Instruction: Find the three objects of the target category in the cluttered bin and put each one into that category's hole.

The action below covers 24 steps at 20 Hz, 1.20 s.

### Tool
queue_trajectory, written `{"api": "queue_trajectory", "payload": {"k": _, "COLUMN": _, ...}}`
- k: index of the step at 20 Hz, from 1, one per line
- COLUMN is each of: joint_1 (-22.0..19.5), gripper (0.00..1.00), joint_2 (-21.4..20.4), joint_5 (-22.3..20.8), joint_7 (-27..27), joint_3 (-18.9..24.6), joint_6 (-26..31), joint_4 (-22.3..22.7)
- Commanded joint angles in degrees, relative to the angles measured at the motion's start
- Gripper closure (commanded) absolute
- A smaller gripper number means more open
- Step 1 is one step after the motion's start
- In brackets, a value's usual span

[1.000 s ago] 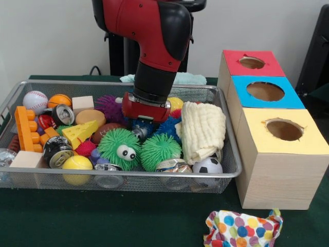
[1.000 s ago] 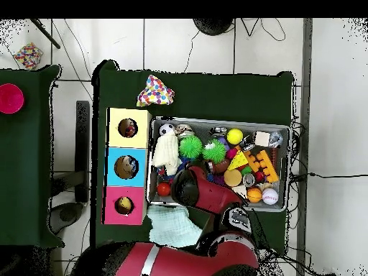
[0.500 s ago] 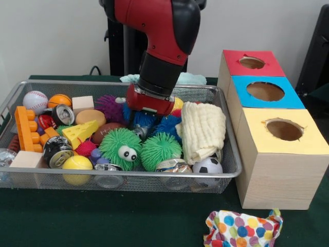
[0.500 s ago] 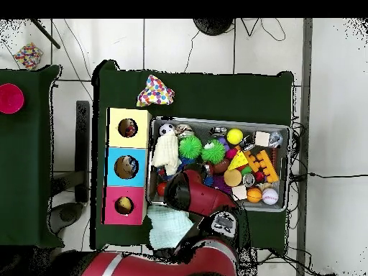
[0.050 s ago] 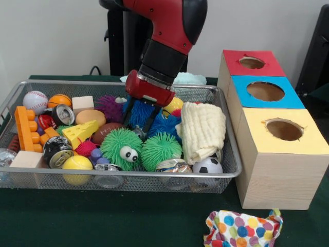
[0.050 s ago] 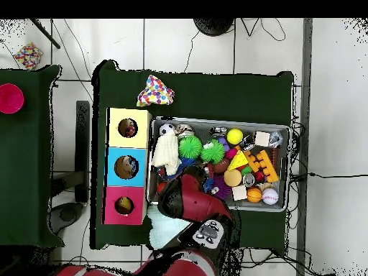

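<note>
Pincer (image 5: 140, 117) raised just above bin contents, fingers (image 5: 128, 111) spread on either side of blue spiky ball (image 5: 140, 112). Red wrist housing (image 5: 149, 88) directly above, arm (image 5: 167, 36) slanting up and back out of frame. In overhead view, arm (image 6: 188, 203) covering the pincer and the bin corner nearest the pink box.

Wire mesh bin (image 5: 234, 163) placed on green counter (image 5: 128, 221). Second blue spiky ball (image 5: 167, 126) just beside the one between the fingers, touching cream folded cloth (image 5: 203, 129). Two green spiky balls at front centre: one with eyes (image 5: 120, 148), one plain (image 5: 160, 149), side by side. Purple spiky ball (image 5: 109, 106) behind brown football (image 5: 105, 131). Small pink spiky ball (image 5: 86, 148) near front left. Also in bin: baseball (image 5: 35, 101), basketball (image 5: 59, 100), yellow ball (image 5: 77, 163), soccer ball (image 5: 207, 166), cheese wedge (image 5: 80, 133), orange block (image 5: 24, 127), wooden cubes (image 5: 83, 103), several cans (image 5: 56, 150).

Three-part wooden box right of the bin, touching or nearly touching it: red section (image 5: 239, 69) farthest, blue section (image 5: 288, 100) in the middle, yellow section (image 5: 308, 146) nearest, each with one round hole on top. Overhead view: objects visible inside all three holes, identity not discernible.

Polka-dot cloth (image 5: 241, 229) lying on counter in front of the box. Light teal cloth (image 5: 189, 78) on counter behind the bin.
</note>
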Motion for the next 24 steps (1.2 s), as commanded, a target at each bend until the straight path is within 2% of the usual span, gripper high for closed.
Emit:
{"api": "queue_trajectory", "payload": {"k": 1, "joint_1": 0.5, "gripper": 0.0, "joint_2": 0.9, "joint_5": 3.2, "joint_7": 16.4, "joint_3": -0.1, "joint_6": -7.5, "joint_4": 1.7}}
{"api": "queue_trajectory", "payload": {"k": 6, "joint_1": -1.0, "gripper": 0.0, "joint_2": 2.4, "joint_5": 2.6, "joint_7": 18.1, "joint_3": 0.4, "joint_6": -12.2, "joint_4": 3.0}}
{"api": "queue_trajectory", "payload": {"k": 10, "joint_1": -3.9, "gripper": 0.0, "joint_2": 4.7, "joint_5": 4.7, "joint_7": 18.2, "joint_3": 2.9, "joint_6": -6.5, "joint_4": 2.0}}
{"api": "queue_trajectory", "payload": {"k": 13, "joint_1": -5.8, "gripper": 0.0, "joint_2": 6.3, "joint_5": 7.2, "joint_7": 17.5, "joint_3": 4.2, "joint_6": 1.1, "joint_4": 0.7}}
{"api": "queue_trajectory", "payload": {"k": 18, "joint_1": -10.3, "gripper": 0.0, "joint_2": 7.3, "joint_5": 3.3, "joint_7": 18.3, "joint_3": 7.7, "joint_6": -1.9, "joint_4": 0.2}}
{"api": "queue_trajectory", "payload": {"k": 22, "joint_1": -13.9, "gripper": 0.0, "joint_2": 7.5, "joint_5": 2.2, "joint_7": 18.4, "joint_3": 11.2, "joint_6": 1.8, "joint_4": 0.5}}
{"api": "queue_trajectory", "payload": {"k": 24, "joint_1": -17.2, "gripper": 0.0, "joint_2": 7.6, "joint_5": 1.5, "joint_7": 17.8, "joint_3": 14.5, "joint_6": 5.9, "joint_4": 0.4}}
